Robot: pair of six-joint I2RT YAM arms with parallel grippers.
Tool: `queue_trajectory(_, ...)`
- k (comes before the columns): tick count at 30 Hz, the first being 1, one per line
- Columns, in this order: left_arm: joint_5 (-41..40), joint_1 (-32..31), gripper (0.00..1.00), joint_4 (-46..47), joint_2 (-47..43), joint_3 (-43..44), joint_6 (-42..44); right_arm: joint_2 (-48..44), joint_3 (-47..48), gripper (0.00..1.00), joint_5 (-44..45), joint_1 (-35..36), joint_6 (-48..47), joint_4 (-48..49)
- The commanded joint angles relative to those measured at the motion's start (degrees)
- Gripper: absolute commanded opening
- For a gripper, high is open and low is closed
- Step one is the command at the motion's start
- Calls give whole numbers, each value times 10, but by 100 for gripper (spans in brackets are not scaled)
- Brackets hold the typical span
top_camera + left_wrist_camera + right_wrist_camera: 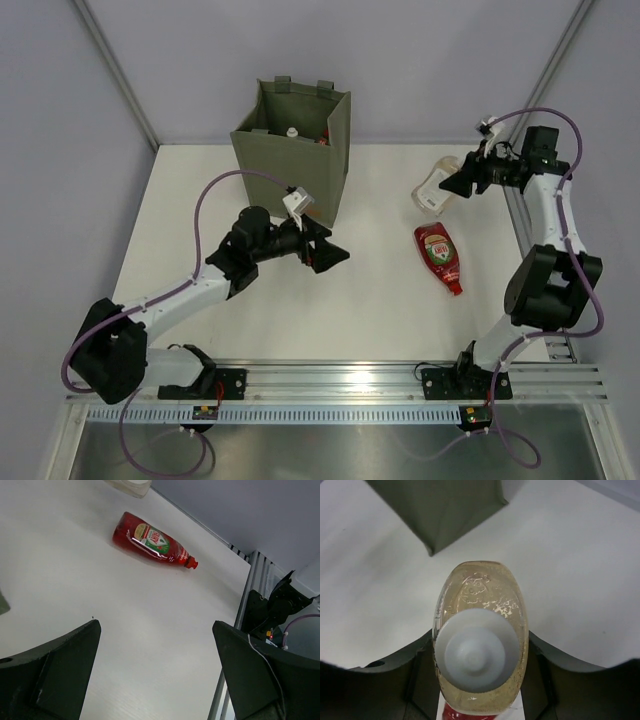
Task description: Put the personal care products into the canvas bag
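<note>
Two plastic bottles are outside the tall olive-green canvas bag at 12 o'clock: right jaws pinch the clear amber-filled bottle at 2 o'clock, grasp step apparently in hand, left jaws spread empty, red bottle lying at 3 o'clock; next move needs a lift clearing the bag's rim.

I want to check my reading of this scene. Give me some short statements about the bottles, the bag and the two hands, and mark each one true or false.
1. The right hand is closed on the clear plastic bottle with amber liquid. True.
2. The red plastic bottle stands upright on the white table. False: it lies on its side.
3. The left hand holds a bottle. False: it is open and empty.
4. The olive-green canvas bag stands upright at the far side of the table. True.
</note>
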Motion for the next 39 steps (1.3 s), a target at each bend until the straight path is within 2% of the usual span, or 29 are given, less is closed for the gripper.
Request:
queue_trajectory(1, 31, -23, 99, 77, 67, 67, 31, -81, 11, 0, -153, 49, -80, -103)
queue_trajectory(5, 27, -39, 99, 97, 126, 121, 21, -108, 2, 0, -192, 114, -256, -312)
queue_trajectory(8, 25, -51, 99, 114, 147, 128, 16, -115, -3, 0, -220, 161, -340, -410)
queue_trajectory(11, 43, -64, 99, 119, 155, 133, 13, -113, 8, 0, -241, 212, -385, -464)
queue_trajectory(17, 128, -99, 99, 142, 166, 129, -21, -91, 43, 0, -256, 269, -384, -474)
queue_trajectory(21, 124, -109, 97, 154, 165, 115, -42, -71, 68, 0, -262, 309, -395, -490)
queue_trajectory(24, 110, -109, 86, 163, 163, 101, -48, -63, 81, 0, -253, 321, -388, -483)
queue_trajectory(25, 110, -109, 79, 168, 164, 100, -53, -62, 83, 0, -249, 322, -368, -476)
queue_trajectory(26, 106, -109, 59, 167, 163, 100, -56, -61, 84, 0, -243, 322, -358, -459)
queue_trajectory(29, 94, -109, 11, 160, 163, 101, -57, -69, 80, 0, -221, 322, -308, -407)
queue_trajectory(30, 91, -109, 5, 161, 162, 98, -57, -75, 69, 0, -214, 322, -291, -390)
queue_trajectory(31, 83, -109, 0, 164, 161, 95, -59, -81, 66, 0, -210, 322, -265, -374)
queue_trajectory(34, 73, -105, 0, 188, 146, 73, -64, -103, 48, 0, -195, 328, -212, -312)
queue_trajectory(35, 70, -102, 0, 219, 142, 64, -70, -109, 43, 3, -191, 329, -202, -295)
queue_trajectory(36, 70, -93, 0, 239, 128, 54, -91, -112, 42, 11, -182, 329, -192, -287)
queue_trajectory(37, 73, -87, 0, 263, 120, 28, -105, -112, 42, 29, -178, 329, -179, -283)
queue_trajectory(38, 73, -80, 0, 305, 111, 15, -129, -111, 46, 36, -172, 329, -178, -286)
queue_trajectory(39, 73, -67, 0, 319, 93, 3, -139, -111, 47, 49, -159, 329, -176, -284)
